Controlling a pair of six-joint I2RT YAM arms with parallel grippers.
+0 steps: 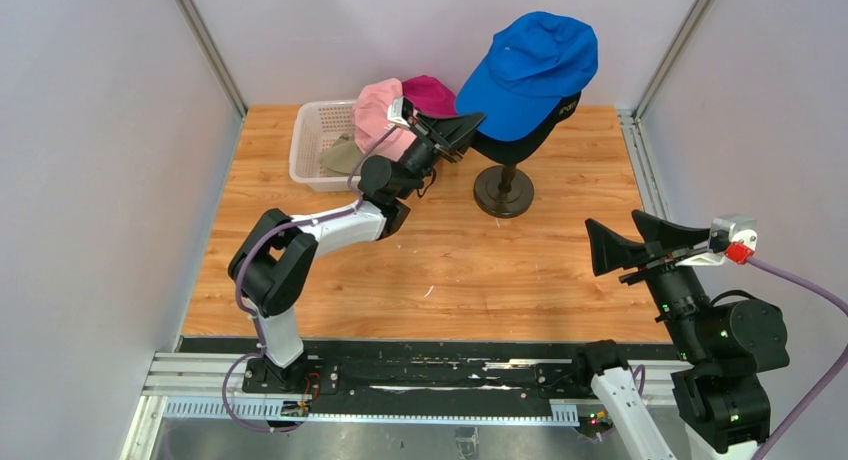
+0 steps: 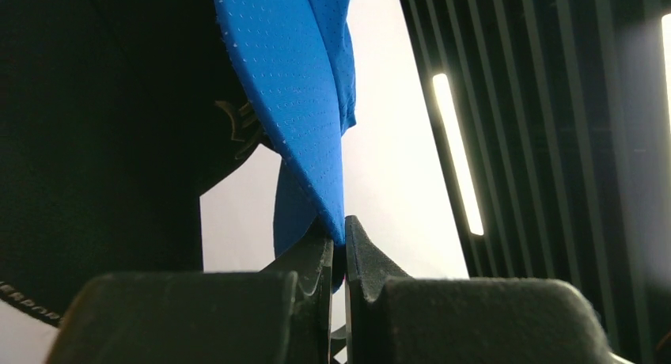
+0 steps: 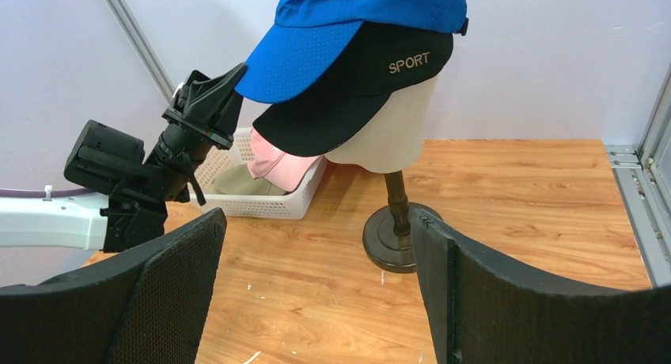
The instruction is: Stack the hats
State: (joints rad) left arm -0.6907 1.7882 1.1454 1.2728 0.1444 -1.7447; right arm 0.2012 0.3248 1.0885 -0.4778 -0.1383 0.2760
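A royal blue cap [image 1: 535,65] sits over a black cap [image 3: 372,79] marked SPORT, both on the cream mannequin head [image 3: 388,134]. My left gripper [image 1: 470,128] is shut on the tip of the blue cap's brim [image 2: 293,87], reaching up from the left; the brim edge runs down between the closed fingertips [image 2: 358,241]. In the basket behind the left arm lie a light pink cap [image 1: 375,115], a magenta cap [image 1: 430,92] and a khaki cap [image 1: 340,155]. My right gripper [image 1: 625,235] stands open over the table's right side, holding nothing.
The white perforated basket [image 1: 310,130] stands at the back left of the wooden table. The mannequin's dark round stand [image 1: 503,190] is at the back centre. Grey walls and metal posts close in the table on three sides.
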